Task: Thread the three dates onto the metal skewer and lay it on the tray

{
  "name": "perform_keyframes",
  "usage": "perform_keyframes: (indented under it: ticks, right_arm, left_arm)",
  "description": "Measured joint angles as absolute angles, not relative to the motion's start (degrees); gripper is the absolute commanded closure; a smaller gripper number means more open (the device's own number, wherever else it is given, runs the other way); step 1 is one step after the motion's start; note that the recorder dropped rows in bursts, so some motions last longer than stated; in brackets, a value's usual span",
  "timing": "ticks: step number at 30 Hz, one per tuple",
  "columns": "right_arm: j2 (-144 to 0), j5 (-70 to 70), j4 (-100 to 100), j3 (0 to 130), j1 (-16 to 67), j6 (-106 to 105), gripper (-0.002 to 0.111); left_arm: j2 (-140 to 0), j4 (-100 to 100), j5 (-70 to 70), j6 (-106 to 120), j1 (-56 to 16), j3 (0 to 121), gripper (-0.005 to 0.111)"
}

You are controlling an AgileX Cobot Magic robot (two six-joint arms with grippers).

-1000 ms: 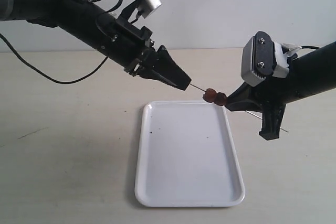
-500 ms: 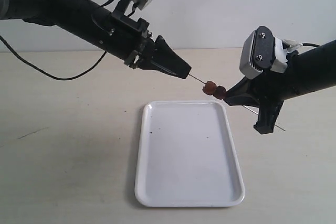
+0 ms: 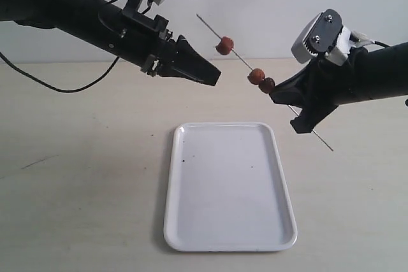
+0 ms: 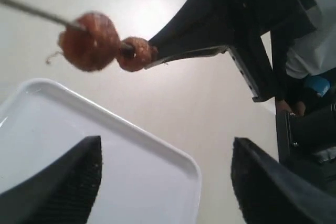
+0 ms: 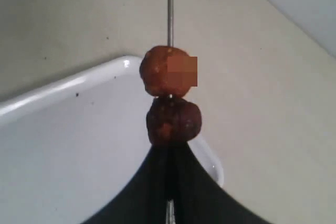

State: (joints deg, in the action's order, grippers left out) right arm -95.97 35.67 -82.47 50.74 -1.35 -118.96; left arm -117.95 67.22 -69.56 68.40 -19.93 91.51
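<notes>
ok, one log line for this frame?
left gripper: open, clear of metal skewer | right gripper: shut on metal skewer | three dates: threaded, one apart toward free end | tray: skewer not yet laid

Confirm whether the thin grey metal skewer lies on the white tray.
No, the thin grey metal skewer is held tilted in the air by the right gripper, not touching the glossy white rectangular tray.

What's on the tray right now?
Only dark specks on the tray. The metal skewer with three dates is in the right gripper, off it. Nothing is hidden.
</notes>
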Motion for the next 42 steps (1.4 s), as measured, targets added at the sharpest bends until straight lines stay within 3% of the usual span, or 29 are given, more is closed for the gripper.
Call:
perform_keyframes:
  ticks: [3, 5, 13, 23, 35, 42]
  right_arm:
    - [-95.97, 36.73, -87.94, 50.74, -1.35, -119.68, 0.108]
    - [-95.97, 38.28, -90.45, 50.74, -1.35, -119.78, 0.108]
    - [-95.97, 43.77, -97.75, 50.74, -1.35, -108.19, 0.108]
    - [-93.07, 48.96, -99.15, 50.87, -1.35, -104.78, 0.108]
    - [-83.02, 44.90, -99.26, 50.71, -1.35, -98.82, 0.108]
    - [-76.93, 42.70, -99.62, 44.99, -1.35, -94.05, 0.108]
  left_arm:
    - [-117.95, 67.22, -69.56, 68.52, -19.93, 91.51, 0.042]
    - [-117.95, 67.22, -69.56, 68.52, -19.93, 91.51, 0.052]
    - [-117.95, 64.68, -69.56, 61.09, -19.93, 91.17, 0.107]
    - [-116.67, 68.98, -67.99, 65.71, -19.56, 86.06, 0.107]
    - [-99.61, 73.49, -39.94, 81.41, -19.56, 63.35, 0.107]
    - [-91.15, 80.36, -30.25, 87.77, -19.56, 55.32, 0.107]
